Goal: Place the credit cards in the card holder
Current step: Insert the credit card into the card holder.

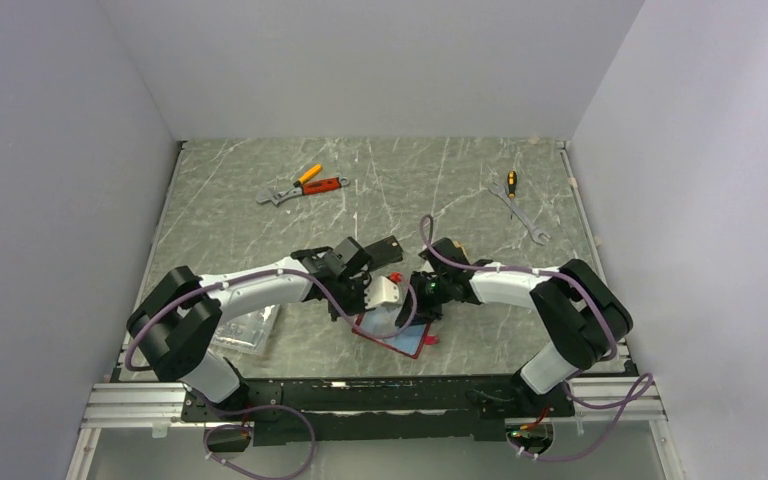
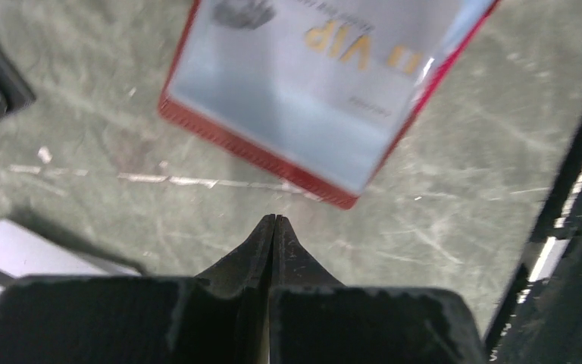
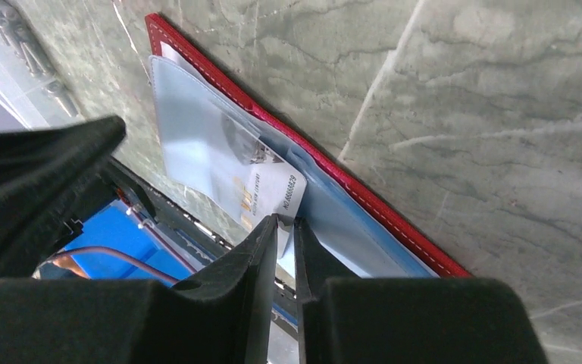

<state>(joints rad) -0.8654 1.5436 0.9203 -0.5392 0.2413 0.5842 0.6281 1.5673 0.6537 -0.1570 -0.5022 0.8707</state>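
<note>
A scratched greenish table (image 1: 410,190) sits between white walls (image 1: 360,70). Left jaws are closed and empty; right jaws are closing on a card (image 3: 273,189) lying in the red wallet (image 3: 394,216).

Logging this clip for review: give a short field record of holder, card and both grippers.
card holder: open flat on table, lining up
silver-white card: partly in its clear sleeve
right gripper: closing on that card's edge
left gripper: shut, empty, short of the holder
clutter: hand tools at far side
</note>
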